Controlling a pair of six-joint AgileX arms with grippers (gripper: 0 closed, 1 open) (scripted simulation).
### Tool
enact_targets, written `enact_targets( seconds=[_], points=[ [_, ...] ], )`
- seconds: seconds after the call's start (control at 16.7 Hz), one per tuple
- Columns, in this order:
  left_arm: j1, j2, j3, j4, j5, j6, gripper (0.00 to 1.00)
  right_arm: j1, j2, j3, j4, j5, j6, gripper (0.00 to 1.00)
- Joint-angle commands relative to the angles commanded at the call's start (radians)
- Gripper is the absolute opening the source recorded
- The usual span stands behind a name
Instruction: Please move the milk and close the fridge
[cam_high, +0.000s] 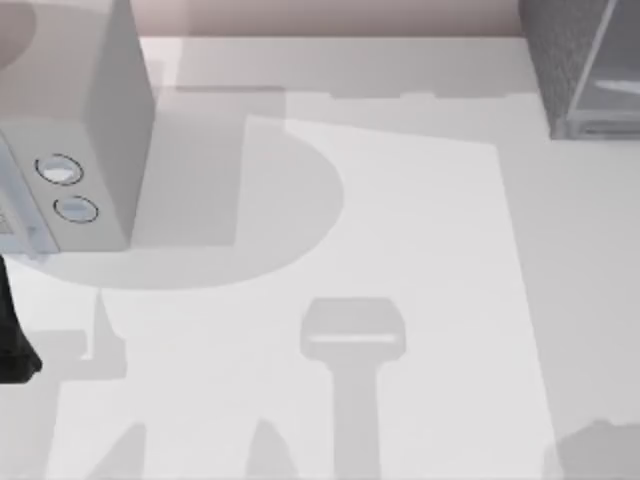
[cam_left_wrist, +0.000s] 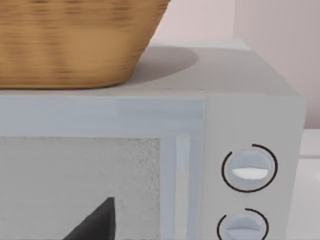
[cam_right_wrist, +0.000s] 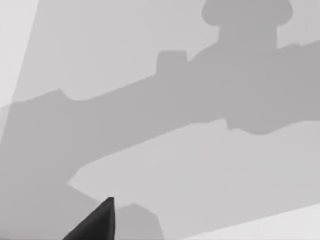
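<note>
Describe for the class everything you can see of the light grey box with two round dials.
The light grey box stands upright at the table's left side. It looks like smooth, pale plastic or painted metal. Its front carries two round dials, one above the other, each ringed in black, beside a speckled grey door panel. A woven tan basket rests on its flat top, casting a shadow there. The left gripper's dark fingertip points at its front.

Dark speckled grey fridge (cam_high: 562, 60); tan woven basket (cam_left_wrist: 75, 42).

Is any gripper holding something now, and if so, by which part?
No gripper is holding anything. A dark fingertip shows in the left wrist view before the microwave, another fingertip above the bare table; no held thing shows.
</note>
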Motion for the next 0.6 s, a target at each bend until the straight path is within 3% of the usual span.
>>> enact_targets(
  seconds=[0.36, 0.6],
  points=[
    [0.000, 0.000, 0.000, 0.000, 0.000, 0.000, 1.00, -0.438, 0.498, 0.139, 0.044, -0.231, -0.481, 1.00],
    [0.000, 0.000, 0.000, 0.000, 0.000, 0.000, 1.00, -0.643, 0.733, 0.196, 0.084, -0.338, -0.706, 1.00]
  ],
)
